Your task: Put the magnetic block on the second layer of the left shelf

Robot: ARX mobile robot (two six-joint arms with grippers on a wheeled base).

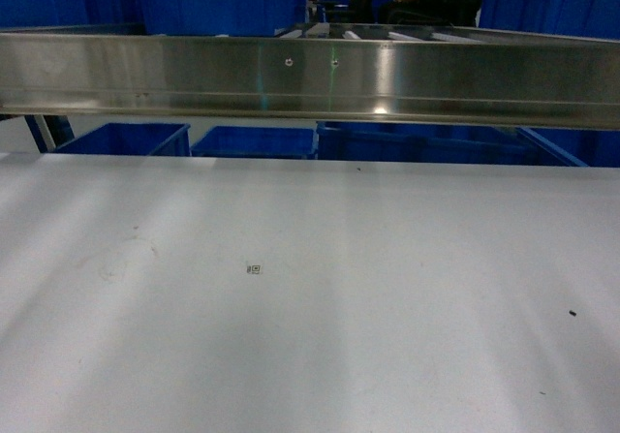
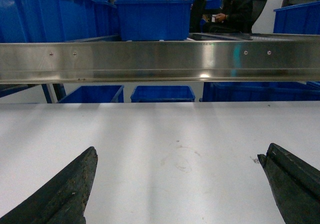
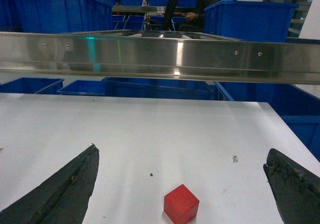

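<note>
Reaching for the magnetic block [image 3: 181,203]; nothing picked up yet.

The right end effector [image 3: 181,186] hangs released over the white bench [image 3: 150,134], the red cube resting between its spread fingers [image 3: 62,194], a little ahead, one corner turned toward it; being a cube, it has no long axis. Next, I'd guess: lower and close. The left end effector [image 2: 177,184] is released too, holding nothing. No shelf tier in sight.

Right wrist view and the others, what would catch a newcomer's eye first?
The magnetic block, bright red, sits alone on the white table between the open right gripper fingers. A shiny steel beam spans every view, with blue bins behind it.
</note>
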